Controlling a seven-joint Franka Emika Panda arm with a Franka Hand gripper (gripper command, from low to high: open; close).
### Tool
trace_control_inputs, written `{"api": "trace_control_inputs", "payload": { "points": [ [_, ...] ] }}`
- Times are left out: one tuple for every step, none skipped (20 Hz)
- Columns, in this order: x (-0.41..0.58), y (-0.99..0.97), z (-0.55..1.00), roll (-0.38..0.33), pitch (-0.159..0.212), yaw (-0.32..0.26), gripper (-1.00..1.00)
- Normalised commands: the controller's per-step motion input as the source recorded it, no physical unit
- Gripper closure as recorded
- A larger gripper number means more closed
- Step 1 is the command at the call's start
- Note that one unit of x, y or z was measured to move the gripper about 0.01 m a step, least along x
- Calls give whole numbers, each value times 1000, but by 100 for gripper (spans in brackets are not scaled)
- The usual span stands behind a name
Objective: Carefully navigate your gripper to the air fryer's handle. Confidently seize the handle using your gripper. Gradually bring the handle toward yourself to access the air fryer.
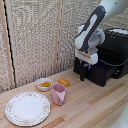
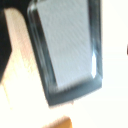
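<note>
The black air fryer [image 1: 114, 50] stands at the exterior view's right, its front basket [image 1: 97, 75] drawn out a little toward the table's middle. My gripper [image 1: 86, 64] points down at the front face of the basket, where the handle would be. In the exterior view I cannot make out for certain which dark shape by the white gripper block is the handle itself and which the fingers. I cannot tell whether the fingers are closed on it. The wrist view is blurred. It shows the handle's grey face within a dark rim [image 2: 42, 65], seen from above, beside the wooden table [image 2: 20, 95]. No fingers show clearly there.
A pink cup [image 1: 59, 94] stands on the wooden table in front of the fryer. A patterned plate [image 1: 27, 108], a small white bowl [image 1: 44, 84] with orange food and a loose orange piece [image 1: 63, 81] lie at the exterior view's left. A woven screen [image 1: 35, 35] backs the table.
</note>
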Motion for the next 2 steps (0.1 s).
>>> {"api": "trace_control_inputs", "payload": {
  "points": [
    [6,46,846,0,0,-81,-100],
    [40,60,737,0,0,-116,-100]
  ]
}}
